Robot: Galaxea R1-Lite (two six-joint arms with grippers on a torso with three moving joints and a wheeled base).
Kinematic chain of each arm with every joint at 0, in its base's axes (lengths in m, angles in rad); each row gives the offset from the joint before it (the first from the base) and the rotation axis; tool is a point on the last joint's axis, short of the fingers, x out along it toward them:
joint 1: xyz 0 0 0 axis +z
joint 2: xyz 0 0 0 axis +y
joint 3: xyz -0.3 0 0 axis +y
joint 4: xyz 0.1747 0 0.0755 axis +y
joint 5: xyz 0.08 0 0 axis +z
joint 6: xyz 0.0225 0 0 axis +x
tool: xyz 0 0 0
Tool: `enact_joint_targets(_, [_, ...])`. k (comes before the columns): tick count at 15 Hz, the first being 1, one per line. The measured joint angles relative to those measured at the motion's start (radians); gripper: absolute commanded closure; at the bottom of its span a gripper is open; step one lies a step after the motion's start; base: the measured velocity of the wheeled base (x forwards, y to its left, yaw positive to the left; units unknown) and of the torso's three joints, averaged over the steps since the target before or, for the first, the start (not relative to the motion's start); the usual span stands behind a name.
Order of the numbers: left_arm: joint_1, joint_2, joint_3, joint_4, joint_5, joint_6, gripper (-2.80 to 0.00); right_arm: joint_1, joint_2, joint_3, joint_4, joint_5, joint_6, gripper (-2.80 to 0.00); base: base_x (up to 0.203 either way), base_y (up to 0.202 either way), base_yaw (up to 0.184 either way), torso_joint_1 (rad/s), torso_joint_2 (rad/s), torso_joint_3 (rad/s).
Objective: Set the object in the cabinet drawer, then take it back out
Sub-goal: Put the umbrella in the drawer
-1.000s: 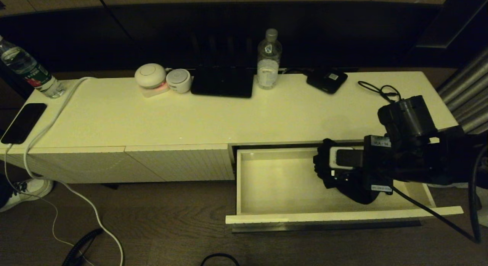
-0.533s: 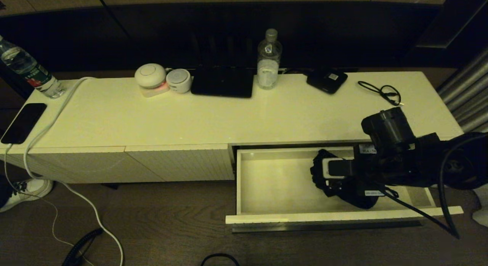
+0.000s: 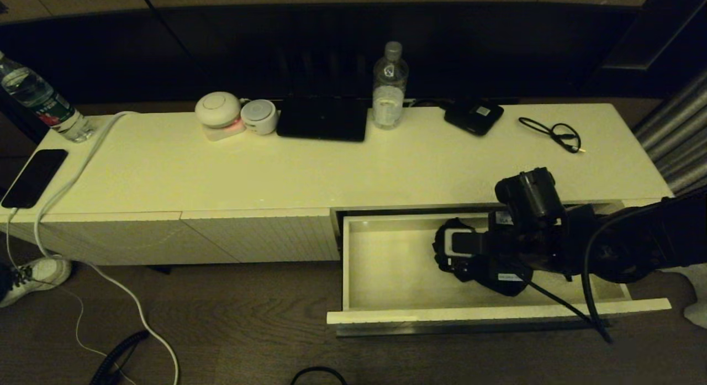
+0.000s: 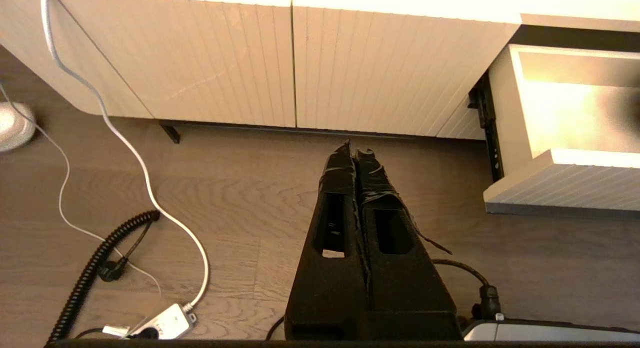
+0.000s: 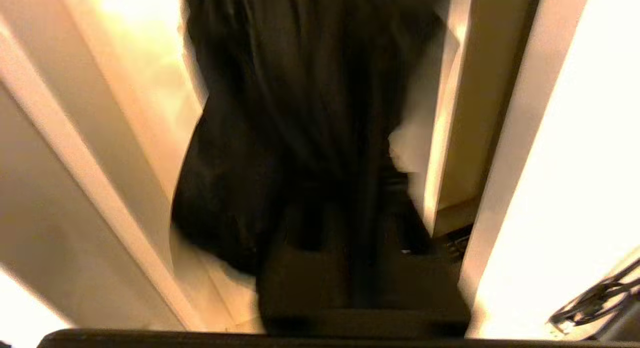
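The cabinet drawer (image 3: 442, 316) stands pulled out at the right end of the cream cabinet; its ribbed front (image 4: 560, 188) also shows in the left wrist view. My right gripper (image 3: 458, 258) reaches into the drawer from the right, shut on the object (image 3: 443, 256), a black fabric bundle that hangs low over the right half of the drawer floor. In the right wrist view the object (image 5: 300, 88) fills the space ahead of the right gripper (image 5: 350, 188), with bare drawer floor (image 5: 145, 53) beside it. My left gripper (image 4: 356, 153) is parked over the wooden floor, shut and empty.
On the cabinet top stand a water bottle (image 3: 390, 86), a small black box (image 3: 474, 116), a looped black cable (image 3: 552, 132), a dark tablet (image 3: 323, 119) and white round devices (image 3: 218, 110). A phone (image 3: 34, 177) and a second bottle (image 3: 41, 100) lie far left. Cords trail on the floor (image 4: 125, 153).
My right arm has carried the black bundle leftward and lower inside the open drawer. The left arm and the drawer have not moved.
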Motion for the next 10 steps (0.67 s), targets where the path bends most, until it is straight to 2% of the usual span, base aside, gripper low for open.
enact_joint_targets(6, [0.0,0.0,0.0,0.0,0.0,0.0,0.0,0.017,-0.024,-0.004,-0.001,-0.013,0.013,-2.8,0.0,0.0,0.0,0.0,0.0,0.0])
enact_joint_targets(10, [0.0,0.0,0.0,0.0,0.0,0.0,0.0,0.035,-0.128,-0.008,0.008,-0.016,0.029,-2.8,0.0,0.0,0.0,0.0,0.0,0.0])
